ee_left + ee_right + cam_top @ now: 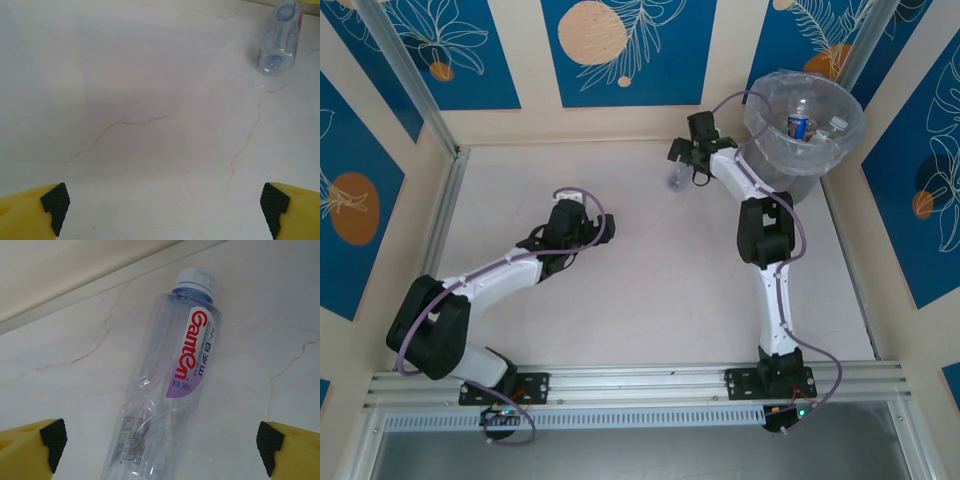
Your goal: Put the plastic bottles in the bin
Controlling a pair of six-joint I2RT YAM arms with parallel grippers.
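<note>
A clear plastic bottle (167, 385) with a red-lettered white and purple label and a pale cap lies on the table, cap pointing away. My right gripper (161, 445) hangs open above it, its fingertips (52, 439) far apart on either side and touching nothing. From above, this bottle (676, 181) lies just left of the right gripper (688, 160). The left wrist view has the same bottle (282, 37) far off at the top right. My left gripper (163, 206) is open over bare table. The grey bin (805, 150) stands at the back right with two bottles (799, 124) inside.
The bin's crinkled clear liner (775, 95) spreads over its rim, right beside the right arm's forearm (740, 180). The back wall's ledge (75, 295) runs close behind the bottle. Metal rails (440, 230) border the table on the left.
</note>
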